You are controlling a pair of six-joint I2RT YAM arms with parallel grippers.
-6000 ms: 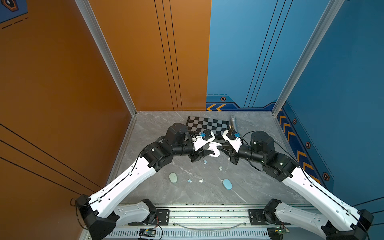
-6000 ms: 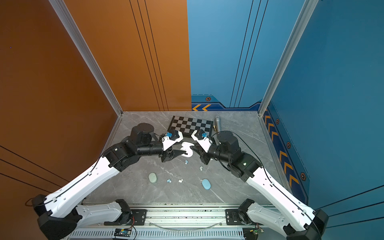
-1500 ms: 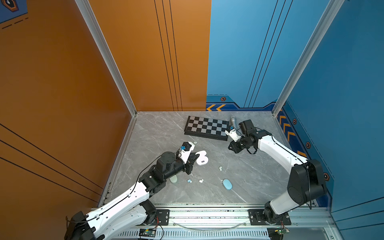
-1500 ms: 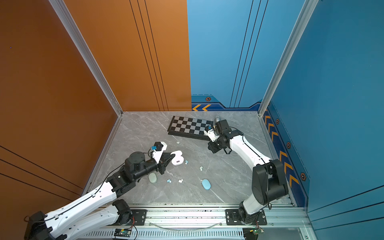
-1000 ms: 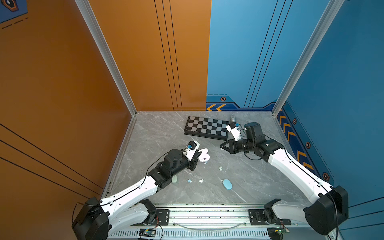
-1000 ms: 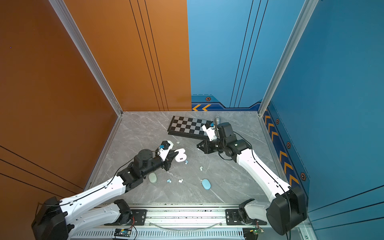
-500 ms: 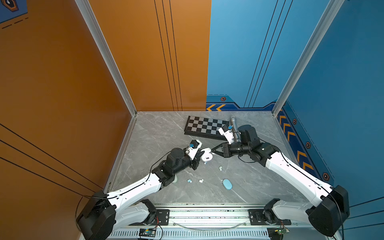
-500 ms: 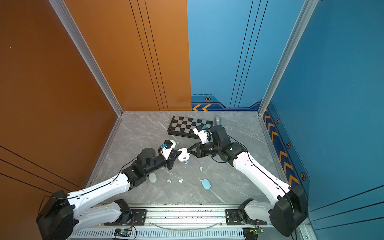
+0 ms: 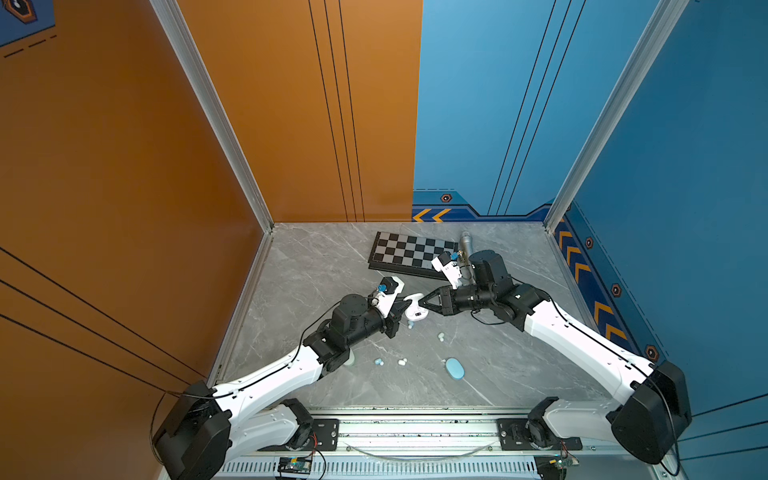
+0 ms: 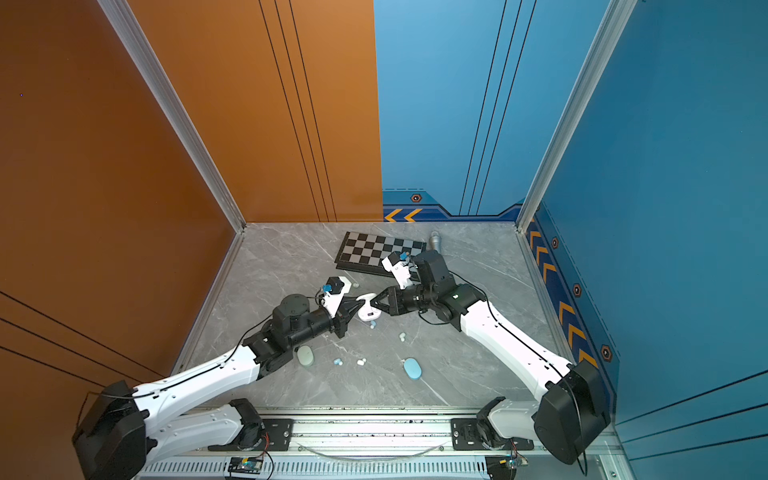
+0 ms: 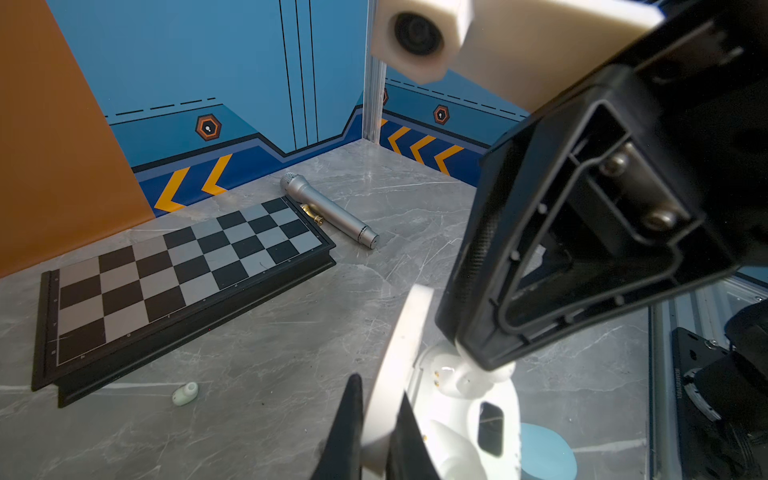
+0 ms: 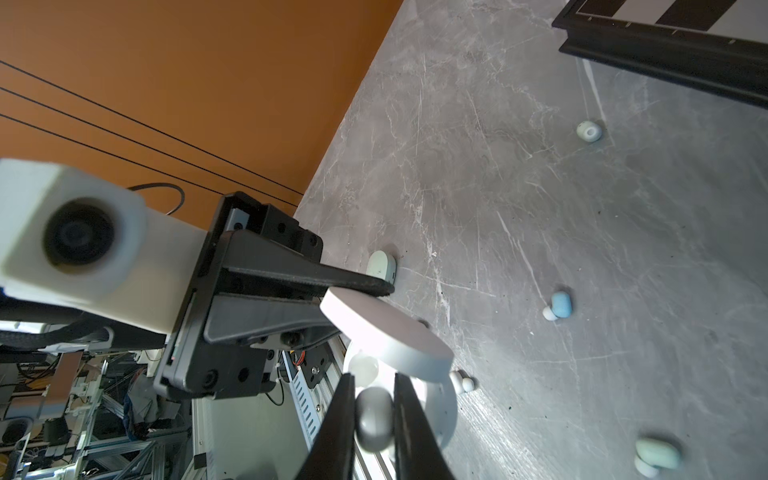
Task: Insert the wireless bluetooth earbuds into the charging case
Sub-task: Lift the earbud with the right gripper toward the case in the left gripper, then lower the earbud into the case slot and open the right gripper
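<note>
— Well, what is held by the left end effector (image 9: pixel 404 308)?

— The raised lid of a white oval plastic charging case (image 9: pixel 415 312) is clamped between its fingers, which are drawn almost together. The case is held open and lifted off the grey marble-patterned bench (image 9: pixel 332 266), as shown in both top views.

— And the right end effector (image 9: pixel 422 302)?

— A white rounded plastic earbud (image 12: pixel 374 419) is pinched between its two black fingers (image 12: pixel 340 428), which are set at a narrow gap. Its tips stand at the open base of the case, facing the left end effector's tips. Whether the bud is seated in a socket cannot be told.

— Where are the other buds found?

— A light blue plastic earbud (image 9: pixel 410 326) is seen on the bench just below both end effectors. A pale mint plastic earbud (image 9: pixel 441 336) lies near the right end effector. A second light blue earbud (image 9: pixel 378 362) and a loose white earbud (image 9: pixel 402 362) are laid near each other, well apart from both end effectors. A second pale mint earbud (image 11: pixel 185 392) lies beyond the left end effector, beside a black-and-silver chequered board (image 11: pixel 166 274).

— Anything more?

— A light blue oval case (image 9: pixel 455 368) and a pale mint oval case (image 10: pixel 305 355) lie closed on the bench. A silver metal microphone (image 11: pixel 328 210) lies at the board's far corner.
</note>
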